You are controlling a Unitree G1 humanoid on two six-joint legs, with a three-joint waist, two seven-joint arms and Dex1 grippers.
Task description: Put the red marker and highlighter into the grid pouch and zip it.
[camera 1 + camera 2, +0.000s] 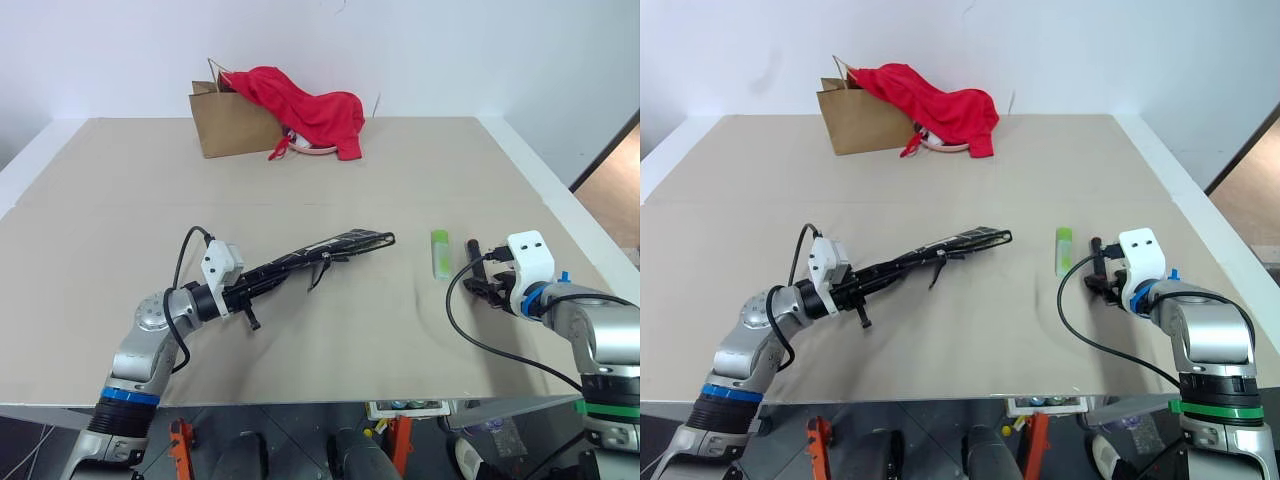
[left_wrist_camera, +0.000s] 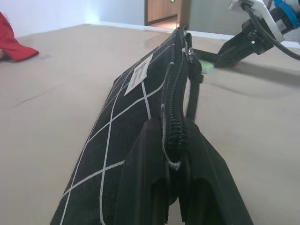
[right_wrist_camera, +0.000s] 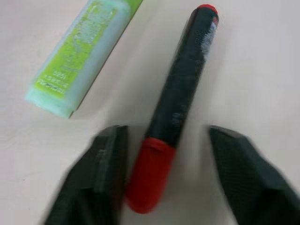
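My left gripper (image 1: pixel 262 281) is shut on one end of the grid pouch (image 1: pixel 315 252), holding it off the table, roughly level, with its zipper edge up. The pouch's white label (image 2: pixel 139 73) and zipper (image 2: pixel 174 112) show in the left wrist view. The red marker (image 3: pixel 180 98) lies on the table at the right, red cap toward me. My right gripper (image 3: pixel 166 140) is open, low over it, one finger on each side of the cap end. The light-green highlighter (image 1: pixel 439 253) lies flat just left of the marker, apart from it.
A brown paper bag (image 1: pixel 222 125) stands at the far edge with a red garment (image 1: pixel 315 112) draped over it. The table's right edge (image 1: pixel 560 210) runs close beside my right arm. The front edge (image 1: pixel 300 402) is near.
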